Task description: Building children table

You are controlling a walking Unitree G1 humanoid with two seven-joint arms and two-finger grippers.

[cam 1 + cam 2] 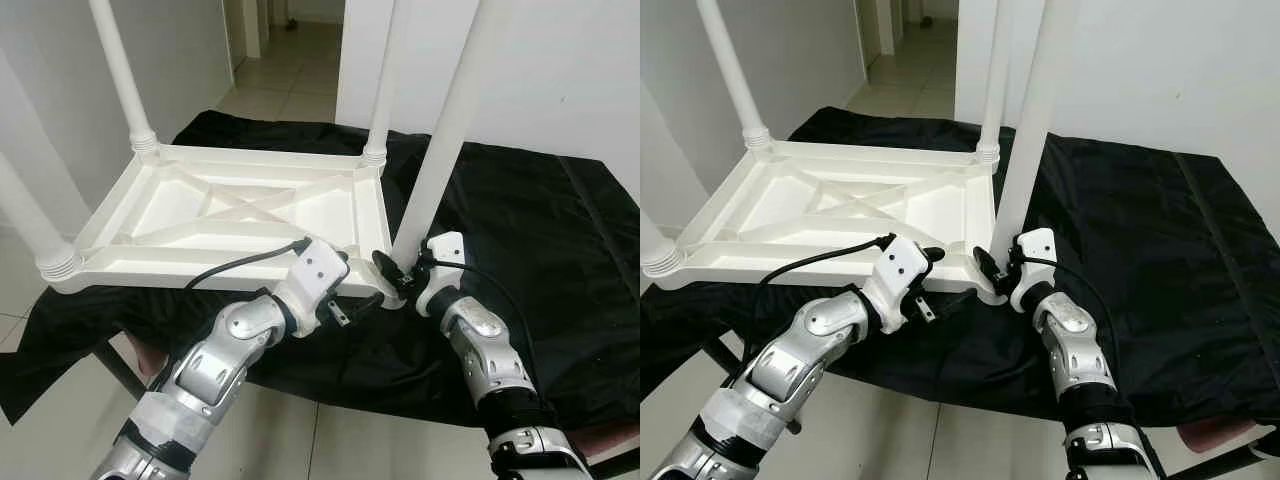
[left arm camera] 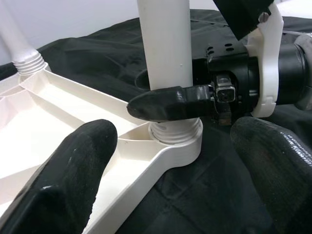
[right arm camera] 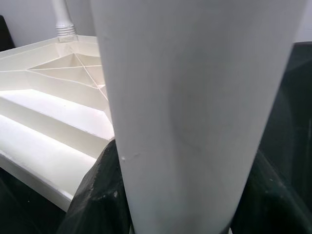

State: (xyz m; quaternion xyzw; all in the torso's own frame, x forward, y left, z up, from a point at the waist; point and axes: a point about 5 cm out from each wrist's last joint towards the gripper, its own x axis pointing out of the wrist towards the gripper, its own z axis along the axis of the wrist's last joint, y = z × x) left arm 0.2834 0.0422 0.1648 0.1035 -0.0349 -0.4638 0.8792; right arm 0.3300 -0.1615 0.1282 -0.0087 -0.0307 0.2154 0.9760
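Note:
A white plastic children's table top [image 1: 230,210] lies upside down on a black cloth [image 1: 520,220]. White legs stand in its far-left [image 1: 120,70], far-right [image 1: 385,80] and near-left [image 1: 30,220] corners. The near-right leg [image 1: 440,150] stands in its threaded corner socket [image 2: 175,139]. My right gripper [image 1: 395,272] is shut on this leg just above the socket, and one black finger [image 2: 165,105] crosses the leg's front. The leg [image 3: 195,112] is very close in the right wrist view. My left gripper [image 1: 350,305] is open beside the same corner, its fingers [image 2: 73,165] apart on either side of the socket.
The cloth covers a low surface whose front edge runs just below my arms. Tiled floor [image 1: 290,430] lies beneath. White walls stand left and right, with a doorway [image 1: 290,60] behind. Black cables run along both wrists.

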